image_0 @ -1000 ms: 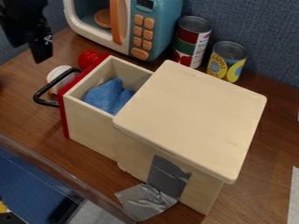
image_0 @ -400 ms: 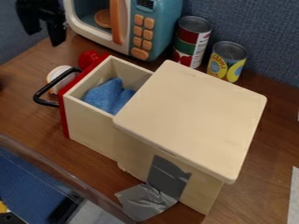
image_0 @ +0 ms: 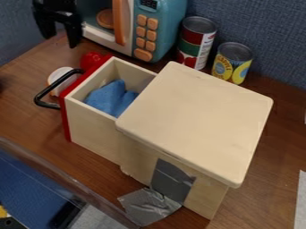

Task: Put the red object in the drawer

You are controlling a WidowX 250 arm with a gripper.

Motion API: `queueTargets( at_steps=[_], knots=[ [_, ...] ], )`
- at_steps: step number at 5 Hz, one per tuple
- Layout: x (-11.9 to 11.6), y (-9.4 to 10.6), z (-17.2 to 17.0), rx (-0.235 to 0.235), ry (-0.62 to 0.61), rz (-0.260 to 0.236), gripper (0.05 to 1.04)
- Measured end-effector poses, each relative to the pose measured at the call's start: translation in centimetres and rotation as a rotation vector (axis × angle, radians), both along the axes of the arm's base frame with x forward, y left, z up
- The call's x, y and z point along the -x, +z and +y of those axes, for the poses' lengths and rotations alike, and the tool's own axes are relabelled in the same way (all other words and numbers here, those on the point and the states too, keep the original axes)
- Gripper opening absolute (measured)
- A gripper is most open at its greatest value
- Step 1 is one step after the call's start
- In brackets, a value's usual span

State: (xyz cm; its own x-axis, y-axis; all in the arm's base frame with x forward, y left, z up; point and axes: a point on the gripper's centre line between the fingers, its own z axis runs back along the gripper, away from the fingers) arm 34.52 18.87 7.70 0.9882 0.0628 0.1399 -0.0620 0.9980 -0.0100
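Lying nearest the camera, farthest from the jaws: a crumpled strip of silver-grey tape (image_0: 149,208) on the brown wooden tabletop (image_0: 36,125). Above it, a dark grey patch of tape (image_0: 172,176) on the side of a pale wooden cabinet with a flat, round-cornered top (image_0: 197,116). Cabinet stands well below the jaws, off to their right in view.

Pale wooden drawer with a red front (image_0: 92,132) pulled out on the jaws' side of the cabinet. Folded blue cloth (image_0: 108,99) inside. Black curved metal handle (image_0: 40,98) juts from the red front, below the jaws. White rounded thing (image_0: 58,77) beside the front, partly behind the handle; cannot tell what it is.

Task's thing: small, bumpy red object (image_0: 90,58), outside the drawer, just behind its red front. Sits below the jaws and slightly right, apart from them.

Farther off, right of the jaws: yellow and blue tin can (image_0: 232,66), then a taller red, green and white one (image_0: 196,44). Black two-finger gripper (image_0: 60,41) hangs at upper left, jaws spread, nothing between them. Overlapping them in view, toy microwave in teal and white plastic (image_0: 164,24). Behind all, blue fabric-covered wall (image_0: 263,27).
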Motion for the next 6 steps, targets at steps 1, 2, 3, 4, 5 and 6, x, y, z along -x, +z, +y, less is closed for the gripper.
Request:
queueTargets(
  at_steps=[1, 2, 3, 4, 5, 6],
  knots=[
    [-0.7, 0.0, -1.2, 0.003, -0.007, -0.003, 1.000],
    [-1.2, -0.2, -2.2, 0.004, -0.011, -0.008, 1.000],
    [-1.5, -0.6, -2.5, -0.018, -0.006, -0.019, 1.000],
    [-1.8, -2.2, -2.5, -0.033, -0.004, 0.004, 1.000],
    [-1.9, -3.5, -2.4, -0.046, 0.004, 0.021, 1.000],
    [-2.0, -4.6, -2.2, -0.045, 0.022, 0.040, 1.000]
  ],
)
